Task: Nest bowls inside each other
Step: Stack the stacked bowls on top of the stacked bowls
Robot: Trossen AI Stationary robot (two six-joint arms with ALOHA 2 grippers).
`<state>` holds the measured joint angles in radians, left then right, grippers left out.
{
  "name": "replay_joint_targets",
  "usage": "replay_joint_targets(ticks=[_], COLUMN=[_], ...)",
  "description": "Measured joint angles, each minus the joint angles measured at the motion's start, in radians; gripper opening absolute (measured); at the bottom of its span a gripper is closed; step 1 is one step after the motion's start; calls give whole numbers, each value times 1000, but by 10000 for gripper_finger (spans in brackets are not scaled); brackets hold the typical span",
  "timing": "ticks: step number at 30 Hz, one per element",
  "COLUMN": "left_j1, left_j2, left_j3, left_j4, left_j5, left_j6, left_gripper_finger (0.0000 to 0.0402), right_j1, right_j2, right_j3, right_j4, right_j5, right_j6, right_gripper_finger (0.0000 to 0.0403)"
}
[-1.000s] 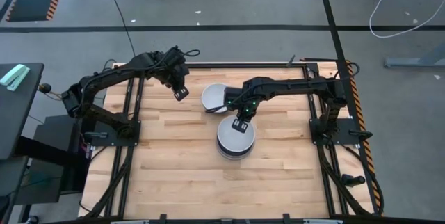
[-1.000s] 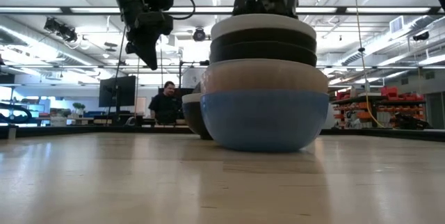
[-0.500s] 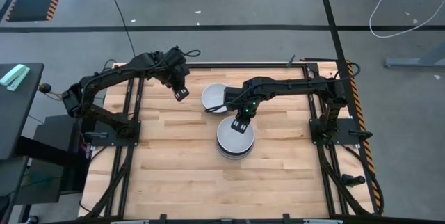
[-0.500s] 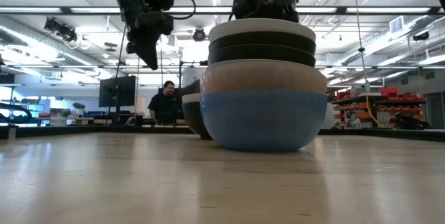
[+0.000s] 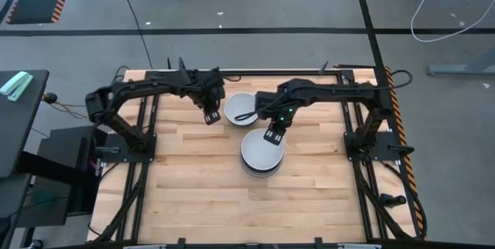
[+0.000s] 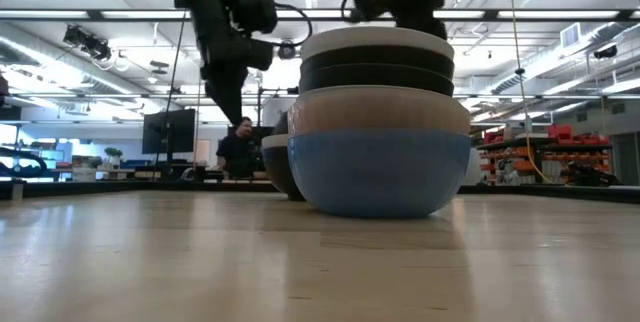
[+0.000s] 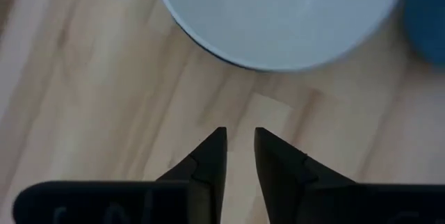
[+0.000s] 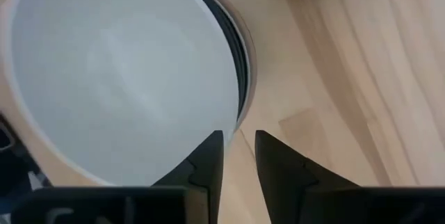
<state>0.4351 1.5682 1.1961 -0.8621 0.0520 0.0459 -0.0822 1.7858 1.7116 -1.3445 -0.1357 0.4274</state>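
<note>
You're looking at two piles right now: the big stack (image 5: 261,155) sitting near the table (image 5: 186,195) centre, blue bowl (image 6: 380,172) at the bottom, and a smaller white-topped pile (image 5: 240,108) just at its 11 o'clock. The right tool (image 5: 272,136) is hovering over the stack's 12 o'clock rim, fingers slightly spread, holding nothing. The left tool (image 5: 210,117) is hanging at the small pile's 9 o'clock, also slightly spread and empty.

Biggest risk, I reckon: both arms are crowding that small pile, so if you're sending both in they're likely clipping each other. Also the stack is getting tall, so a nudge on its rim could be tipping or sliding it.
</note>
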Motion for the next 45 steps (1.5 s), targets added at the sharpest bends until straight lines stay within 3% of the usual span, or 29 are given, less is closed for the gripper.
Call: replay_joint_targets(ticks=[9,15,19,27,31,35,45], left_j1=[-80,-99,-77,-8,20,39,70], left_j2=[16,38,97,296,393,444,448], left_j3=[0,43,149,441,529,545,546], left_j4=[122,89,15,-203,-286,-286,-244], left_j5=[-88,-103,-109,-109,-53,24,16], left_j6=[27,52,46,49,53,62,45], left_gripper_finger=[88,98,95,83,86,91,90], right_j1=[0,29,61,116,147,174,192], right_j2=[-165,-259,-300,-314,-314,-314,-314], right_j3=[1,1,1,1,1,1,1], right_j4=[0,-19,-19,-19,-20,-20,-24], right_j5=[60,106,170,214,214,214,237], right_j6=[92,164,207,261,285,291,307], right_gripper_finger=[92,92,91,91,92,90,90])
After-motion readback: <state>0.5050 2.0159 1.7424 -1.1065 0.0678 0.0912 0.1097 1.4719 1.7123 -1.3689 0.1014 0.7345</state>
